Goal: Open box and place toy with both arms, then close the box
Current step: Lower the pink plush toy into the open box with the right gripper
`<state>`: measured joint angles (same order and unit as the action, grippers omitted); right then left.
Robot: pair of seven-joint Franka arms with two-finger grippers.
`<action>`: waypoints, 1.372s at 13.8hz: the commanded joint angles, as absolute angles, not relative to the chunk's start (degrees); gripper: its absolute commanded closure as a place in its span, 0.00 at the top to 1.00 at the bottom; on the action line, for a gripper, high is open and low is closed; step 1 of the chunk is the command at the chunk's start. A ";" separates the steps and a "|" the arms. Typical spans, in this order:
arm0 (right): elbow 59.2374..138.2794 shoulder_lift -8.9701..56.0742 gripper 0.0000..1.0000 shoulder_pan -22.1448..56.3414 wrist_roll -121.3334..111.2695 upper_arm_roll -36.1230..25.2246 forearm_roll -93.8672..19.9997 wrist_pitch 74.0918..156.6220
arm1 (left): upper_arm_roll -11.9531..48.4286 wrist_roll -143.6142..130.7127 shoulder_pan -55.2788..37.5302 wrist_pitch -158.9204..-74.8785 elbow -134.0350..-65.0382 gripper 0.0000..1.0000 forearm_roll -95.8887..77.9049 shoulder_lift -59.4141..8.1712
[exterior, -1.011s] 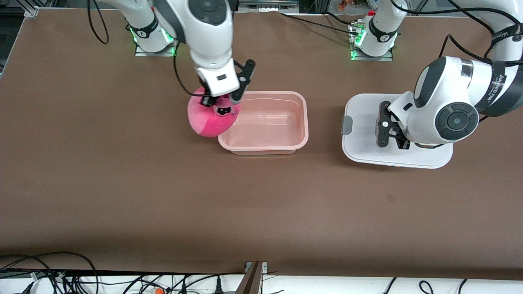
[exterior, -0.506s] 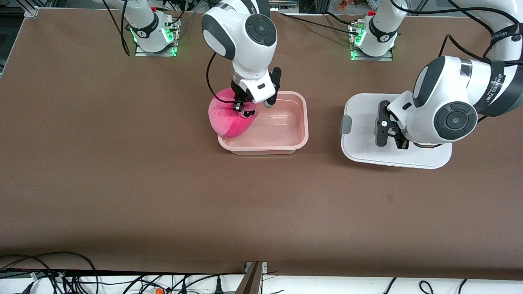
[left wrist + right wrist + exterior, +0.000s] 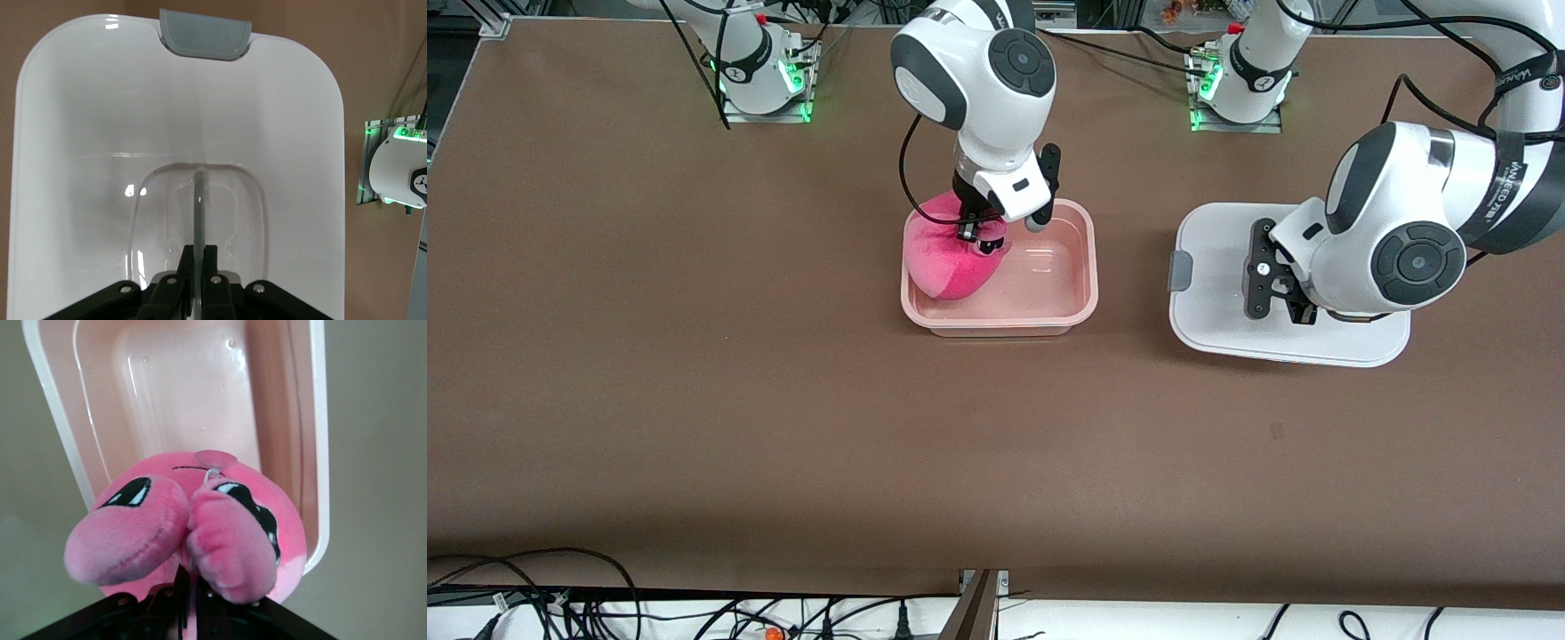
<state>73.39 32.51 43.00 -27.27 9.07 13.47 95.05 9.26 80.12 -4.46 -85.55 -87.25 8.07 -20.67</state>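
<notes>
right gripper [image 3: 980, 233] clenched on round fuzzy pink toy [image 3: 951, 258], over glossy translucent pink box [image 3: 1080, 293]. left gripper [image 3: 1278, 289] clamped on clear handle of smooth white lid [image 3: 1209, 302], toward left arm's end.

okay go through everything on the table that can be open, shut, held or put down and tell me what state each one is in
box: open, lid off, standing on the table.
lid: held up in the air beside the box, toward the left arm's end.
toy: held over the box's end toward the right arm, not let go.
right gripper: shut on the toy.
left gripper: shut on the lid's centre handle.
</notes>
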 commanded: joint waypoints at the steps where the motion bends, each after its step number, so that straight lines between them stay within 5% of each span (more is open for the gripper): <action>1: 70.93 36.81 0.00 44.47 -24.63 8.44 15.64 95.35 | 9.67 81.56 -4.13 -84.46 -86.22 0.00 8.96 -20.74; 4: 70.84 40.77 0.00 45.70 -19.62 8.35 17.40 99.30 | 9.67 81.56 -4.13 -84.46 -86.31 0.00 8.88 -20.83; 5: 70.93 42.00 0.21 46.14 -17.77 8.26 17.49 101.14 | 9.58 81.56 -4.13 -84.46 -86.31 0.00 8.88 -20.83; 6: 70.93 43.32 0.98 46.32 -16.36 8.26 18.62 103.34 | 9.67 81.56 -4.13 -84.46 -86.31 0.00 8.96 -20.83; 12: 70.93 46.67 1.00 47.20 -2.66 8.35 19.16 116.18 | 9.67 81.48 -4.13 -84.38 -86.40 0.00 8.88 -20.83; 16: 70.93 42.91 1.00 45.18 -1.67 8.00 17.24 115.58 | 9.58 81.39 -4.13 -84.11 -86.31 0.00 8.96 -20.66; 19: 70.93 35.01 1.00 37.90 -2.11 7.91 13.19 107.61 | 9.75 82.00 -4.65 -80.77 -84.47 0.00 8.88 -20.39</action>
<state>69.36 41.35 42.41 -1.79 7.10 15.44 112.64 9.25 80.27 -4.40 -83.29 -86.92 8.07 -20.73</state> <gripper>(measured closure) 0.000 0.930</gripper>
